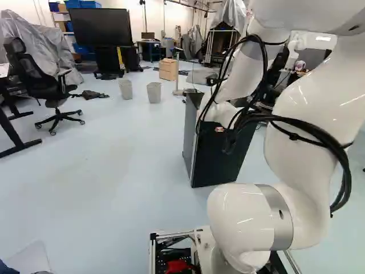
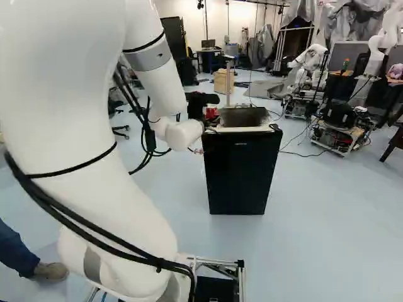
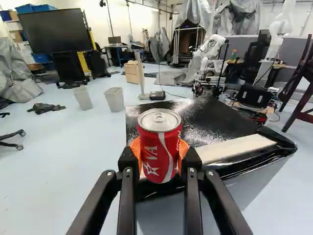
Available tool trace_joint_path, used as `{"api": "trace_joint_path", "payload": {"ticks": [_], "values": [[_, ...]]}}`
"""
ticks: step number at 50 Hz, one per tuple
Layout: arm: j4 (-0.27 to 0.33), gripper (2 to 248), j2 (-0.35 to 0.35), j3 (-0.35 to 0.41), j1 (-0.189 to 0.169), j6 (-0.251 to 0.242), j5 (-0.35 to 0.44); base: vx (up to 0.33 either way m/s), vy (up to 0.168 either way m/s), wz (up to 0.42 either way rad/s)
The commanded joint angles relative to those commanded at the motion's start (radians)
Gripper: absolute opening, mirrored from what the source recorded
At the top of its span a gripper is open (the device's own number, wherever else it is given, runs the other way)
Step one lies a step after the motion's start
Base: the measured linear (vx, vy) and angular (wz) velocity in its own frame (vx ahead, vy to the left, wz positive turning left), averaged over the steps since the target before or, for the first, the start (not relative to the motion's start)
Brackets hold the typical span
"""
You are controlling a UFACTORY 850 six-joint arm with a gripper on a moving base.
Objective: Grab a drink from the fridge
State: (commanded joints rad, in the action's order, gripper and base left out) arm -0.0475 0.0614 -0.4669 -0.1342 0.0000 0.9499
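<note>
Bright and fairly even in all three views, apparently lit from overhead. Washed close to plain white on the back wall [image 1: 154,16] and over much of the near arm [image 2: 56,75], with thin streaks of glare along its curves in the left base view. Faintly glossy across the floor [image 1: 108,160], with only weak, diffuse shading beneath the chair [image 1: 43,88]. Almost featureless black on the front of the fridge [image 2: 239,179], yet mottled with whitish glare across its top in the wrist view. Glinting on the metal lid of the can [image 3: 159,152]. Stretched and leaning toward the edges, as with the bins [image 3: 115,100] in the wrist view. Soft in the far background, fine detail lost.
</note>
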Motion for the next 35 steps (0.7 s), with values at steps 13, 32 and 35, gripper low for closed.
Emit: {"api": "trace_joint_path", "payload": {"ticks": [13,32,35], "values": [[0.014,94,-0.099,0.110,0.039,0.000,-0.022,0.000,0.000,0.000],[0.030,94,-0.214,0.239,0.084,0.000,-0.049,0.000,0.000,0.000],[0.032,94,-0.229,0.255,0.090,0.000,-0.052,0.000,0.000,0.000]]}}
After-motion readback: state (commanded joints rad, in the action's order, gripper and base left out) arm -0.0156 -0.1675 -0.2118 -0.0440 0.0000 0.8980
